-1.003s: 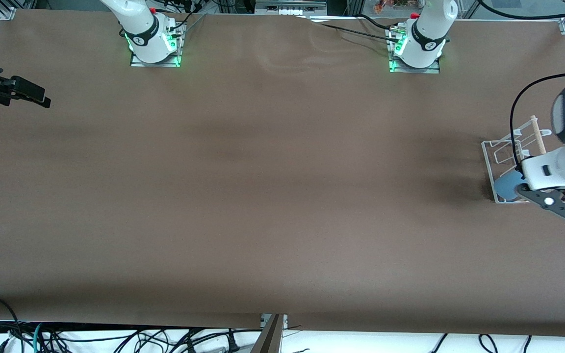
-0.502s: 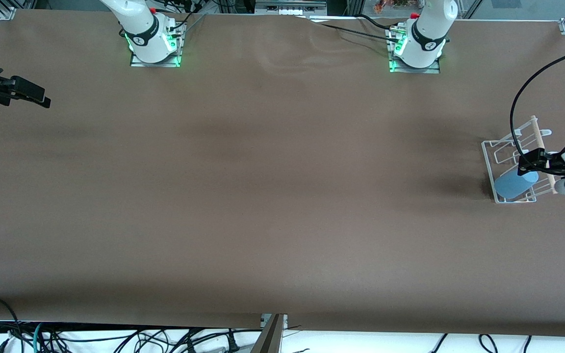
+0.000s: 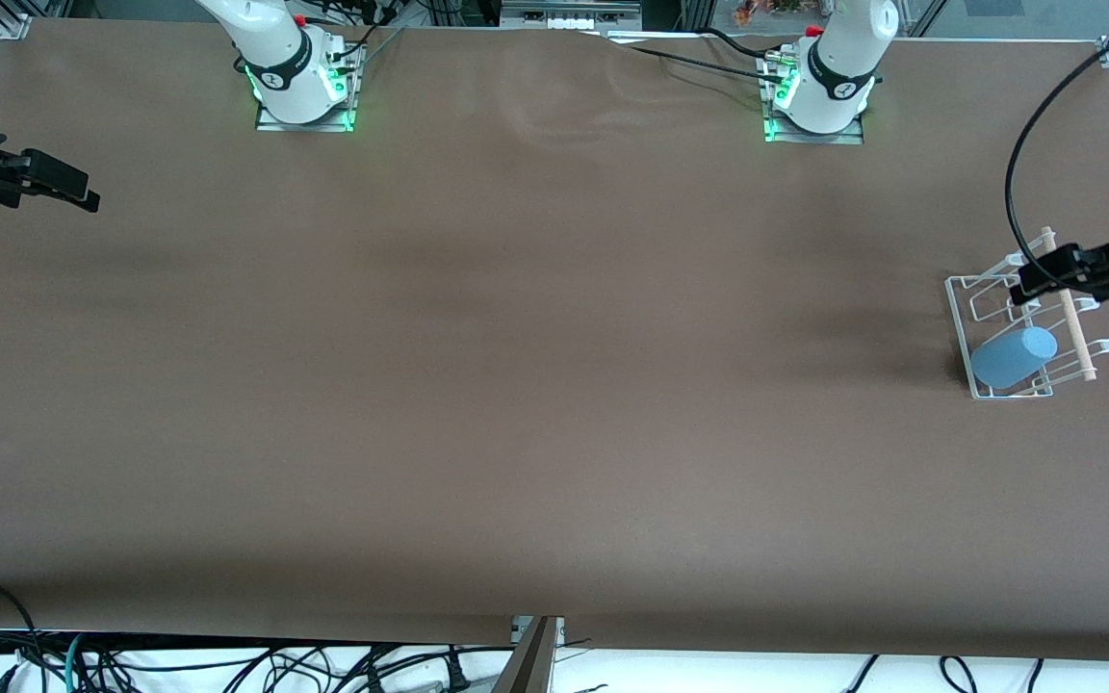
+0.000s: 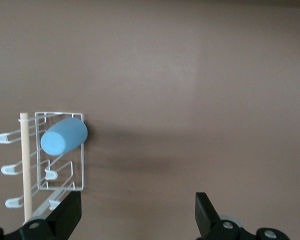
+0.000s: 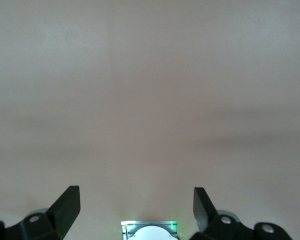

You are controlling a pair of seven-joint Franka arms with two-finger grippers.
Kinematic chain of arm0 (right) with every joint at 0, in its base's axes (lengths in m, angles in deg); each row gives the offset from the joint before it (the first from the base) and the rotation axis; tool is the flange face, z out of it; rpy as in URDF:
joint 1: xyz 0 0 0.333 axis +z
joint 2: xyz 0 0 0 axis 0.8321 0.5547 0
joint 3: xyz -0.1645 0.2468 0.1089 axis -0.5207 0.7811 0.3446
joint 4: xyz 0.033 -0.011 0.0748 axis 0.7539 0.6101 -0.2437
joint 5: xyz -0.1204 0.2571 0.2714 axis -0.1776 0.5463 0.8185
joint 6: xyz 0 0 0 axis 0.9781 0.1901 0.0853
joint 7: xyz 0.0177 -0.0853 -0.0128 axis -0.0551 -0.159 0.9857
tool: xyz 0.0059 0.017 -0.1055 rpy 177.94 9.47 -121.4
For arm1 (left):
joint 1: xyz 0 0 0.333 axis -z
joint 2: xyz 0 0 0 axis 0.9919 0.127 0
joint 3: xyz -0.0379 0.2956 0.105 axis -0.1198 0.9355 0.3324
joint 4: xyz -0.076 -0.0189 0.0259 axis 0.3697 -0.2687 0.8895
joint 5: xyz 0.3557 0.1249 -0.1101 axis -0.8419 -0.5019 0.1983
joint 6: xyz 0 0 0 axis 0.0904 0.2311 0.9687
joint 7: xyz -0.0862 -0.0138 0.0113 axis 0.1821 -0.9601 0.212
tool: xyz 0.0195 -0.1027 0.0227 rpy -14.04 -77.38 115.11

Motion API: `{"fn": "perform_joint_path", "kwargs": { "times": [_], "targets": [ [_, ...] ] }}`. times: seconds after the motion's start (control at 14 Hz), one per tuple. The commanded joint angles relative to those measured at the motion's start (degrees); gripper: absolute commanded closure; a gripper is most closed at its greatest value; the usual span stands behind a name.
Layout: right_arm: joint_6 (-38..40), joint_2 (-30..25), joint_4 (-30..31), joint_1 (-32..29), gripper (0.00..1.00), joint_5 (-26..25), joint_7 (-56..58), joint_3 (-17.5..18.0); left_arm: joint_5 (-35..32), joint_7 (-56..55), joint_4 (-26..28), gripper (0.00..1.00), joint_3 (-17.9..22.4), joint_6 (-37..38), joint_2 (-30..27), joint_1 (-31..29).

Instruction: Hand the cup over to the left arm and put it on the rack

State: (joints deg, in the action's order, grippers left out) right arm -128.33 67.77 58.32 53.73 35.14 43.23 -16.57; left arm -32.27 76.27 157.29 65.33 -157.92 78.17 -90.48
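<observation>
Now the plain light-blue cup (image 3: 1014, 358) lies tilted in the white wire rack (image 3: 961, 318), both pincers spread wide.

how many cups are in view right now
1. The cup lies on its side in the rack, at the end nearer the front camera, toward the left arm's end of the table. The open left gripper is over the rack.

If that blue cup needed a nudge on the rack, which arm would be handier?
Left, probably: the left gripper hangs open over the rack holding the cup; the right gripper waits at the table's other end.
</observation>
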Motion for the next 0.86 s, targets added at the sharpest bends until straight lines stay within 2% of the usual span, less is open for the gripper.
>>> {"fn": "perform_joint_path", "kwargs": {
  "times": [0.0, 0.22, 0.43, 0.79],
  "targets": [
    [0.65, 0.58, -1.56, 0.65, 0.00, -0.01, -0.20, -0.15, 0.96, -2.23, -0.19, 0.00, 0.15, 2.31, -0.38, 0.75],
    [0.56, 0.58, -1.56, 0.65, 0.00, -0.09, -0.29, -0.15, 0.70, -2.23, -0.88, 0.00, 0.15, 2.31, 0.85, 0.39],
    [0.47, 0.58, -1.73, 0.65, 0.00, -0.01, -0.29, -0.15, 0.26, -2.23, -4.40, 0.00, 0.06, 2.48, 2.61, 0.92],
    [0.39, 0.66, -1.99, 0.56, 0.00, -0.01, 0.41, -0.24, 0.26, -2.06, -4.67, 0.00, 0.06, 2.83, 2.88, 0.57]
  ]
}}
